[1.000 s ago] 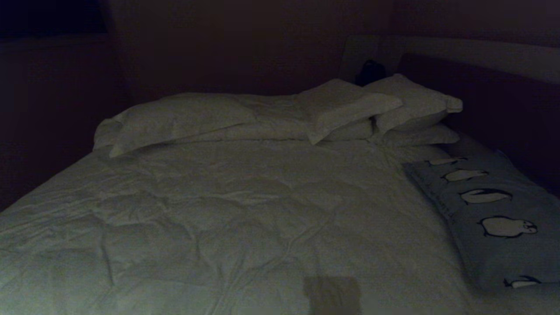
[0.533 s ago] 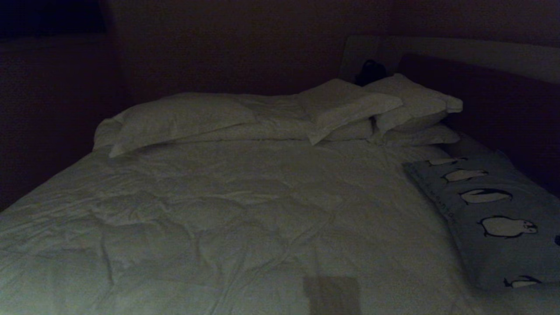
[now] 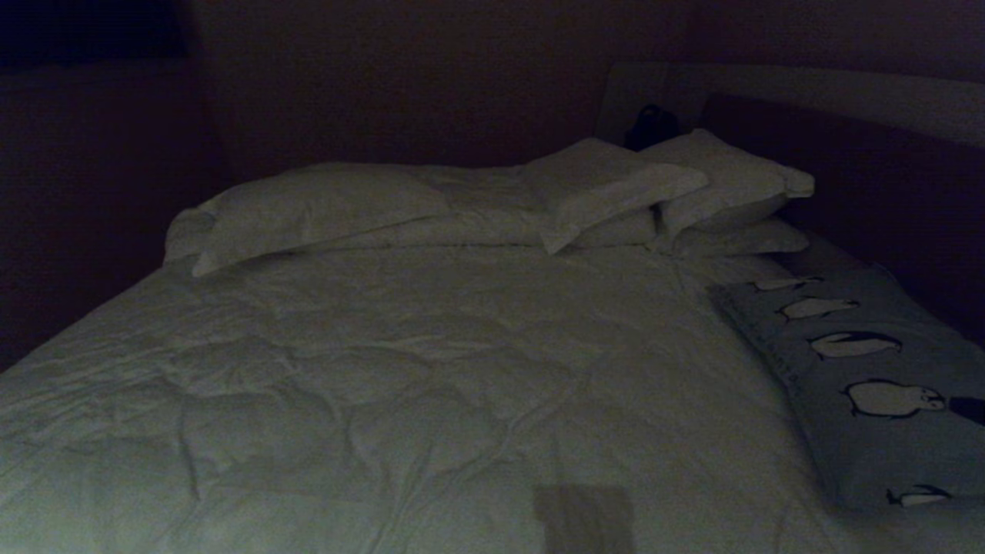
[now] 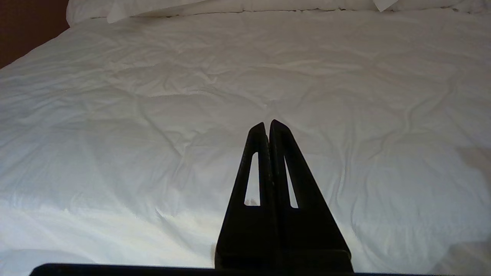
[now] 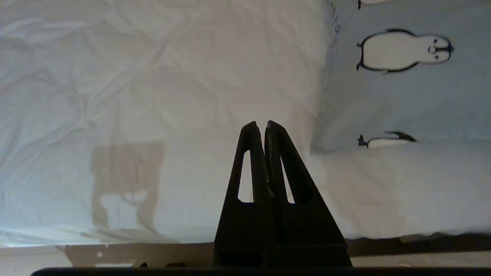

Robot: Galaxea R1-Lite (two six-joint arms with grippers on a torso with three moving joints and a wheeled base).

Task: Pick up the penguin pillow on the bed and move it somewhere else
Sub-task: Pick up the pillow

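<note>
The penguin pillow (image 3: 869, 377), grey-blue with a row of black-and-white penguins, lies along the right side of the bed (image 3: 431, 369) on the wrinkled white duvet. My right gripper (image 3: 959, 405) pokes in from the right edge of the head view as a dark tip above the pillow, beside one penguin. In the right wrist view the right gripper (image 5: 259, 123) is shut and empty, over the duvet just beside the penguin pillow's (image 5: 402, 96) near corner. My left gripper (image 4: 267, 122) is shut and empty, low over bare duvet (image 4: 153, 115), outside the head view.
Plain white pillows (image 3: 323, 204) (image 3: 723, 181) are piled at the head of the bed against the dark headboard (image 3: 846, 169). A small dark object (image 3: 650, 127) sits behind them. A strip of floor (image 5: 115, 257) shows below the bed's near edge.
The dark tip of my right gripper has come into the head view from the right edge and moved leftward over the penguin pillow. The pillow and bedding have not moved.
</note>
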